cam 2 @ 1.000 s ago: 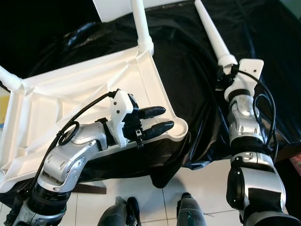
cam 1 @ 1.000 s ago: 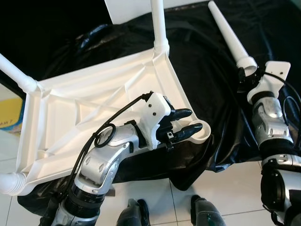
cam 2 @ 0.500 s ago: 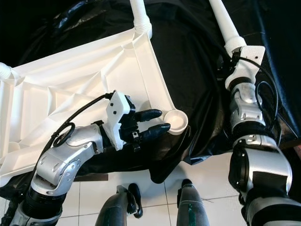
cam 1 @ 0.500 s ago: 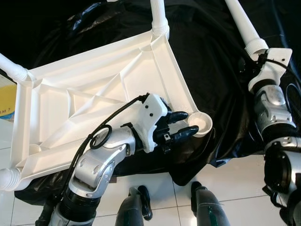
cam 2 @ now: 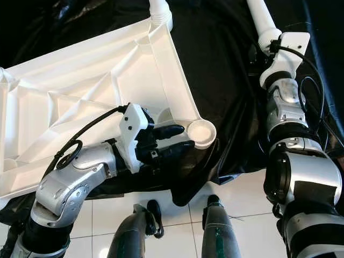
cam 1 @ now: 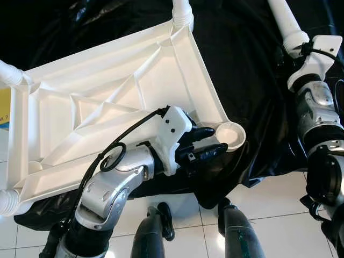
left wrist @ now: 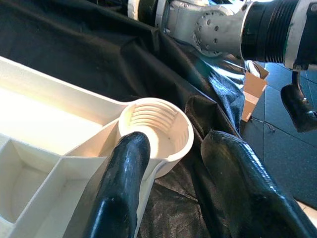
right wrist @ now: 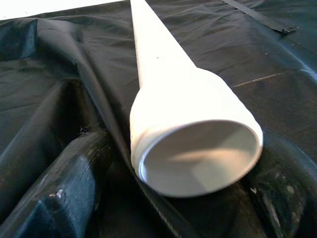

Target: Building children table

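The white plastic table top (cam 1: 107, 102) lies upside down on a black sheet. Its near right corner has an empty round socket (cam 1: 232, 134), whose ribbed inside shows in the left wrist view (left wrist: 156, 129). My left gripper (cam 1: 219, 138) is open just short of that socket. One finger (left wrist: 119, 188) is over the table's rim and the other is over the cloth outside it. Farther right, my right gripper (cam 1: 293, 48) is open around the wide open end of a loose tapered white leg (right wrist: 193, 134). The leg (cam 2: 260, 19) points away over the sheet.
White legs stand in three other corners (cam 1: 181, 11) (cam 1: 11, 75) (cam 1: 6, 201). The crumpled black sheet (cam 1: 242, 64) hangs over a white tile floor (cam 1: 279, 226), where my feet stand. A yellow thing (cam 1: 3, 110) lies at the left edge. A cardboard box (left wrist: 255, 89) is beyond the sheet.
The whole picture has shifted as my head moved. My left fingertips have drawn back off the socket, which now shows whole. The right gripper is open around the leg.
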`<state>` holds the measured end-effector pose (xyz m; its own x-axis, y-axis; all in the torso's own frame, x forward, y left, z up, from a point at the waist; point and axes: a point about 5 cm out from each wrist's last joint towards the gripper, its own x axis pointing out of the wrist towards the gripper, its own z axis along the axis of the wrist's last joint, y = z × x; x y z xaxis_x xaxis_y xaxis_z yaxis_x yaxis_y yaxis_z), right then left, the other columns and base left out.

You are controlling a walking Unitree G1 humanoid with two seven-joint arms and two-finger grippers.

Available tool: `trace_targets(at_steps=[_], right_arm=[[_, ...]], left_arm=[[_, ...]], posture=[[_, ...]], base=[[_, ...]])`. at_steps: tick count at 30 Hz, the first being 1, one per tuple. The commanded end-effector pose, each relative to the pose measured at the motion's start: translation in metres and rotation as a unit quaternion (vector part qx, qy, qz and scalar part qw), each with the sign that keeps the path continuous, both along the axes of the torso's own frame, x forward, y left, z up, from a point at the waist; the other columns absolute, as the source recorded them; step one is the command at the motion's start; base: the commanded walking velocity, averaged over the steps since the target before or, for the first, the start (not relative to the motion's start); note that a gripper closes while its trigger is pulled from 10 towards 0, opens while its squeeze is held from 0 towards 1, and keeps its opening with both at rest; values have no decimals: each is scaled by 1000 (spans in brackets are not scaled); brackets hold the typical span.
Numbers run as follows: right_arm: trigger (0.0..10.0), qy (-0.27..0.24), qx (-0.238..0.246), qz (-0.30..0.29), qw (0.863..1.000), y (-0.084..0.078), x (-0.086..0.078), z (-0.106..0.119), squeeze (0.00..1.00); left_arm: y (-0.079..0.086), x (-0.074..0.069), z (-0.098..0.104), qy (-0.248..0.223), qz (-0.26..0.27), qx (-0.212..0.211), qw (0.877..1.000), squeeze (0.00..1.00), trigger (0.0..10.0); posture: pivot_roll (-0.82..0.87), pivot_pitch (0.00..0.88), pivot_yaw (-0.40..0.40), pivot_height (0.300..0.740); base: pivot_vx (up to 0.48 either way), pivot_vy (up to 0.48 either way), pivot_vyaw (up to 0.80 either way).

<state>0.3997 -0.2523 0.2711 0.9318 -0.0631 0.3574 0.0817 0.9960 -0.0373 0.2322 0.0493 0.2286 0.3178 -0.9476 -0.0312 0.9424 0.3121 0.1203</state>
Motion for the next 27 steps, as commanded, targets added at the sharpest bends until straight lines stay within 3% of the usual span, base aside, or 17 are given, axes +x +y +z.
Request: trace_targets(at_steps=[1, 7, 8, 17, 18, 19, 20, 21, 25, 27], right_arm=[[10000, 24, 5, 10, 1000, 3, 2, -12, 0], [10000, 26, -4, 21, 999, 9, 5, -7, 0], [0, 26, -3, 27, 999, 11, 5, -7, 0], [0, 17, 12, 48, 999, 17, 6, -9, 0], [588, 14, 17, 53, 998, 18, 6, -9, 0], [6510, 0, 21, 56, 998, 19, 5, -7, 0], [6510, 0, 21, 56, 998, 19, 5, -7, 0], [10000, -14, 23, 58, 998, 21, 4, -5, 0], [10000, -66, 19, 65, 996, 26, -2, 1, 0], [10000, -66, 19, 65, 996, 26, -2, 1, 0]], left_arm=[[0, -6, -3, 10, -3, 2, 1000, 0, 10000], [0, -8, -4, 18, -2, 4, 1000, 0, 10000], [-1, -8, -4, 20, 0, 4, 1000, 0, 10000], [-1, -7, -3, 23, 4, 3, 1000, 0, 10000], [-1, -7, -3, 24, 5, 3, 1000, 0, 10000], [-2, -7, -3, 24, 7, 2, 1000, 0, 10000], [-2, -7, -3, 24, 7, 2, 1000, 0, 10000], [-2, -7, -2, 24, 8, 2, 1000, 0, 10000], [-2, -6, -1, 22, 13, -2, 1000, 0, 10000], [-2, -6, -1, 22, 13, -2, 1000, 0, 10000]], posture=[[17, 414, 177, 740], [18, 421, 179, 740], [21, 419, 177, 740], [18, 412, 171, 740], [18, 412, 171, 740], [15, 406, 164, 740], [15, 406, 164, 740], [15, 406, 163, 740], [5, 393, 154, 740], [5, 393, 154, 740]], base=[[0, 0, 0], [0, 0, 0], [0, 0, 0], [0, 0, 0], [0, 0, 0], [0, 0, 0], [0, 0, 0], [0, 0, 0], [0, 0, 0], [0, 0, 0]])
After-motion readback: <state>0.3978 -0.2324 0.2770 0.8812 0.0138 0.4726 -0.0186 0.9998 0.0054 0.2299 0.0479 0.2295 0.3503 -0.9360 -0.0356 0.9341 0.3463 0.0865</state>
